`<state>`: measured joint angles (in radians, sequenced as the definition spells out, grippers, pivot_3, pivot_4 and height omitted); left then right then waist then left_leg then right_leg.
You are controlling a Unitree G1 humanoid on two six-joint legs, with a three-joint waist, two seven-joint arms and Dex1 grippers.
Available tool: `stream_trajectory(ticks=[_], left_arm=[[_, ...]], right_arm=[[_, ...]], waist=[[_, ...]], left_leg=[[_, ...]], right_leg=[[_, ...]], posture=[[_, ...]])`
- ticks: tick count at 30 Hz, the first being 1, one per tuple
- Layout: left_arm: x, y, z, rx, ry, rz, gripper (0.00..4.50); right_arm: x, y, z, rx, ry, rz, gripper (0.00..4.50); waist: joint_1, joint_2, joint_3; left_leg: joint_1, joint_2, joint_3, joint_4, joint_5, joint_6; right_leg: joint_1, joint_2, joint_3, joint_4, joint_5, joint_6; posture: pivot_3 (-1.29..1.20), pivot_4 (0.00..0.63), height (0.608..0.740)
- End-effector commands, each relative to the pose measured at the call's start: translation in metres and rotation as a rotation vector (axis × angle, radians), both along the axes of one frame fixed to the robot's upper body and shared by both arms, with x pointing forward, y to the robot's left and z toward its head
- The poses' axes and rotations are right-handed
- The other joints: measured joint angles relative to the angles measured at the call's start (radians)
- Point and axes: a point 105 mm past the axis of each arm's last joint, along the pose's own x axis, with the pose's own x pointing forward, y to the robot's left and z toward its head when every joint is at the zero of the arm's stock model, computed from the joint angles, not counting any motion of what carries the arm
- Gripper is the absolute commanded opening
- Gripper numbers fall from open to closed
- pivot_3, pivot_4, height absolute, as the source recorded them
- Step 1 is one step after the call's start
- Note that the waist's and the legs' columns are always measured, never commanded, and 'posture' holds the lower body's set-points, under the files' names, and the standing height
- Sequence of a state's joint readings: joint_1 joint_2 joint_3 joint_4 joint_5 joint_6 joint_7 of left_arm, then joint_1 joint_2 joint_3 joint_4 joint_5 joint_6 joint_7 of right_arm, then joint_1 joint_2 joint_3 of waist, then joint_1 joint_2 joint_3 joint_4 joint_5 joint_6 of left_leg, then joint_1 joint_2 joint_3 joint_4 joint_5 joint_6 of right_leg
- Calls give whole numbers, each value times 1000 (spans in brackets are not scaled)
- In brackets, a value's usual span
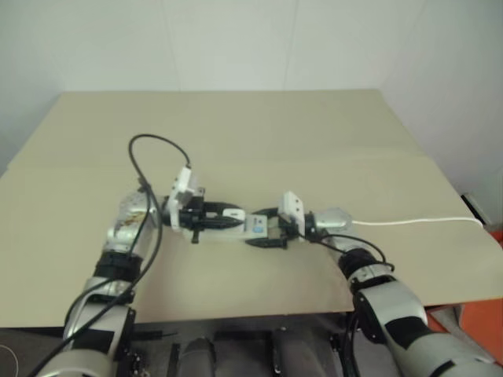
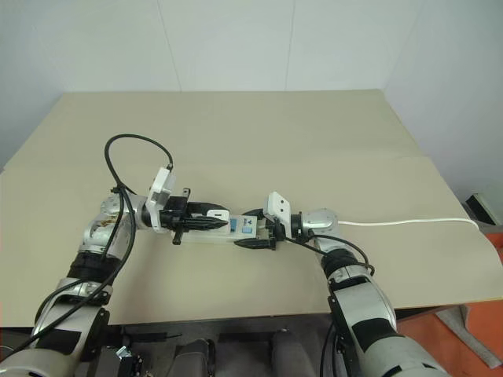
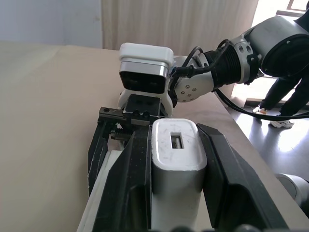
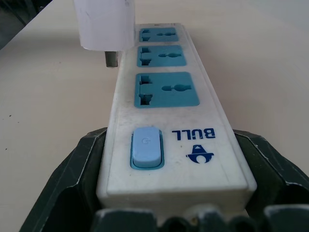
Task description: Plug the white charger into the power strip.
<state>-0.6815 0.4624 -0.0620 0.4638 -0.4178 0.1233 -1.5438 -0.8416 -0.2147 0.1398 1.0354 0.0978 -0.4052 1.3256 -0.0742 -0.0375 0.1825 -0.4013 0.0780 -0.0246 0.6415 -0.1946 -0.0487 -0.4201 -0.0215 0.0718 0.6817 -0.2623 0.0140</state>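
Observation:
The white charger is clamped between the two black fingers of my left gripper, which points level toward the right. In the right wrist view the charger hangs just above the power strip, over its far sockets near one long edge, with a metal prong showing free below it. The power strip lies flat on the table, its three blue sockets facing up. My right gripper grips the strip's switch end, one finger on each long side.
The strip's thin white cord runs right to the edge of the beige table. A black cable loops above my left wrist. A person stands beyond the table in the left wrist view.

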Motion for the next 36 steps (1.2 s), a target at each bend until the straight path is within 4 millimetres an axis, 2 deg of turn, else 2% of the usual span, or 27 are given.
stream_trajectory(ticks=[1,14,36], left_arm=[[5,-4,7,2,-60,-10,1029],[17,-11,8,-35,-55,37,1029],[16,-2,-6,32,-39,33,1029]], right_arm=[[-2,3,-3,-11,6,9,3408],[-3,1,-4,-10,5,4,3408],[-4,1,-6,-11,10,-1,3408]], waist=[[0,0,0],[0,0,0],[0,0,0]], left_leg=[[0,0,0,0,0,0],[0,0,0,0,0,0],[0,0,0,0,0,0]], right_leg=[[0,0,0,0,0,0],[0,0,0,0,0,0],[0,0,0,0,-1,1]], posture=[[0,150,740],[0,150,740],[0,150,740]])
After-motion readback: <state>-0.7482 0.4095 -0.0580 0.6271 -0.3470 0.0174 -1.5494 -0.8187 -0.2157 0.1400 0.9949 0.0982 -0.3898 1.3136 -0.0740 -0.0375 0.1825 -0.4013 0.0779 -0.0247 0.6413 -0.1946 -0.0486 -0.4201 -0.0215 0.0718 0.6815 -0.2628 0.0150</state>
